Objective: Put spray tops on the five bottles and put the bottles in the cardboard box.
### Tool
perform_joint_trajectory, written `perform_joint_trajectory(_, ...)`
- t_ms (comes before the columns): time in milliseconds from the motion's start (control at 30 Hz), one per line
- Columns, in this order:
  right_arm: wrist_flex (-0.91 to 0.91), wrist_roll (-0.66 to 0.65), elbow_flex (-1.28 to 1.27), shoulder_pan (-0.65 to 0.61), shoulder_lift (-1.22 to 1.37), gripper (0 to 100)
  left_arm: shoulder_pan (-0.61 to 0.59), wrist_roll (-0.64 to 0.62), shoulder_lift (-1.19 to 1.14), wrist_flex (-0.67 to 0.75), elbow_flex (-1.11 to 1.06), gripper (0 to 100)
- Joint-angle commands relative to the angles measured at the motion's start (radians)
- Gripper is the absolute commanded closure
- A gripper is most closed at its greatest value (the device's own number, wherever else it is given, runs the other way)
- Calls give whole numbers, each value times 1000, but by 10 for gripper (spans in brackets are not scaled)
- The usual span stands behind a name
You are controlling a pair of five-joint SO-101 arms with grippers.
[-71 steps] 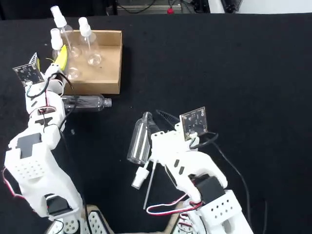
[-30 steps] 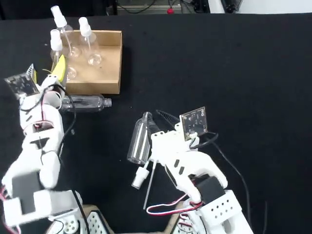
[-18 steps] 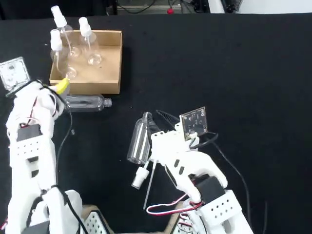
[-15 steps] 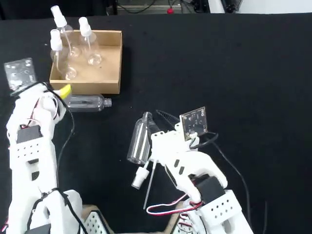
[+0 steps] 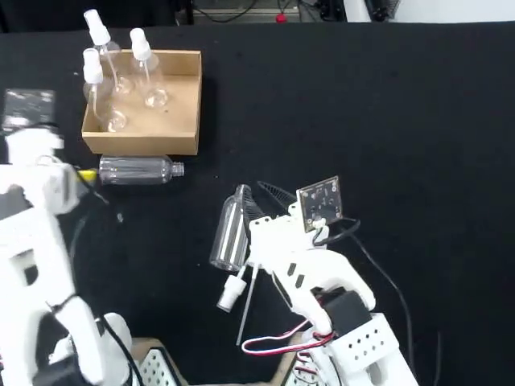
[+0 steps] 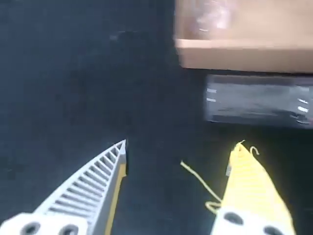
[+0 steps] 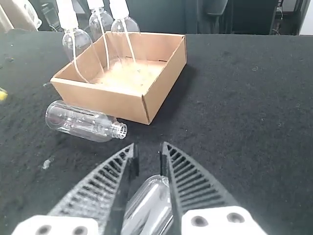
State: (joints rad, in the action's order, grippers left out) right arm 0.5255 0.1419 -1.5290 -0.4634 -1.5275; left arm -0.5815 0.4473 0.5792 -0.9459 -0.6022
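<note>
The cardboard box (image 5: 183, 103) (image 7: 146, 106) (image 6: 244, 56) stands at the back left and holds three clear bottles (image 5: 121, 84) (image 7: 100, 34) with white spray tops. A clear bottle without a top (image 5: 138, 170) (image 7: 83, 121) (image 6: 258, 100) lies on its side right in front of the box. My left gripper (image 6: 180, 149) (image 5: 87, 175) hovers open by that bottle's base end, holding nothing. My right gripper (image 7: 147, 151) (image 5: 254, 201) hovers part shut over another clear bottle (image 5: 229, 229) (image 7: 146, 205) at mid-table. A white spray top (image 5: 232, 291) lies at that bottle's base end.
A thin clear dip tube (image 5: 246, 310) lies on the black cloth beside the spray top. The table's right half and far side are bare black cloth (image 5: 386, 121). The right arm's white body (image 5: 322, 281) occupies the near middle.
My left arm has pulled back from the box's left wall toward the table's left edge, and its gripper now hangs near the lying bottle's base. The right arm and the bottle below it have stayed put.
</note>
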Motion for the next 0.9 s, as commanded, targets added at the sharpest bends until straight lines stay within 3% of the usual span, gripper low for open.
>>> perform_joint_trajectory(0, -21, 3, 5, 20, -16, 917, -56, 64, -80, -35, 147, 678)
perform_joint_trajectory(100, -21, 3, 5, 20, -18, 917, -39, 164, -180, -118, 206, 678)
perform_joint_trajectory(267, -21, 3, 5, 20, -18, 917, -18, 166, -339, -132, 280, 678)
perform_joint_trajectory(600, -21, 3, 5, 20, -18, 917, 25, -285, -451, 207, 148, 679)
perform_joint_trajectory(867, -21, 3, 5, 21, -18, 917, 88, -393, -456, 411, 16, 679)
